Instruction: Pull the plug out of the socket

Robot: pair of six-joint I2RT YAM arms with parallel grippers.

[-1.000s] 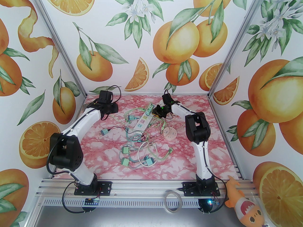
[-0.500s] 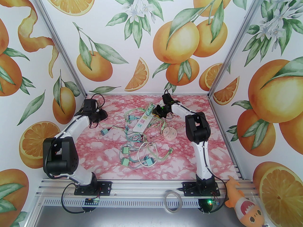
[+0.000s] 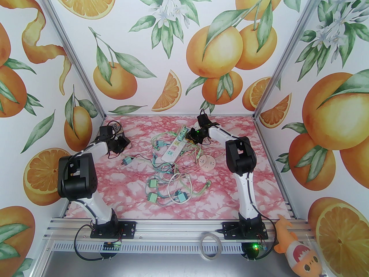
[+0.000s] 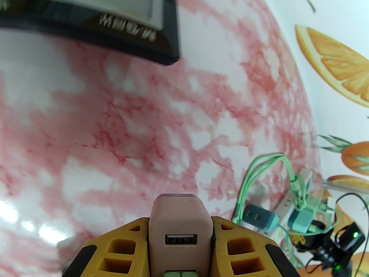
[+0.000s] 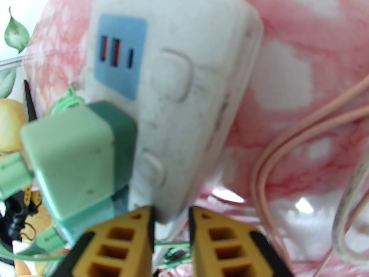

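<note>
My left gripper (image 4: 180, 222) is shut on a pink plug (image 4: 178, 209), a small block with a USB port facing the camera, held above the pink marble table. In the top view that gripper (image 3: 121, 143) sits at the rear left, well away from the white socket strip (image 3: 173, 149). My right gripper (image 3: 191, 136) is at the strip's far end. In the right wrist view its yellow fingers (image 5: 135, 235) are shut on the near corner of the socket strip (image 5: 184, 97). A green plug (image 5: 77, 166) is seated in the strip beside them.
A black flat device (image 3: 116, 126) lies in the rear left corner, close over my left gripper (image 4: 86, 19). Loose teal plugs (image 3: 152, 183) and tangled cables cover the table's middle. A round white socket (image 3: 208, 162) lies right of the strip.
My left arm has swung left with the pink plug in its grip. The right arm and the strip have stayed put.
</note>
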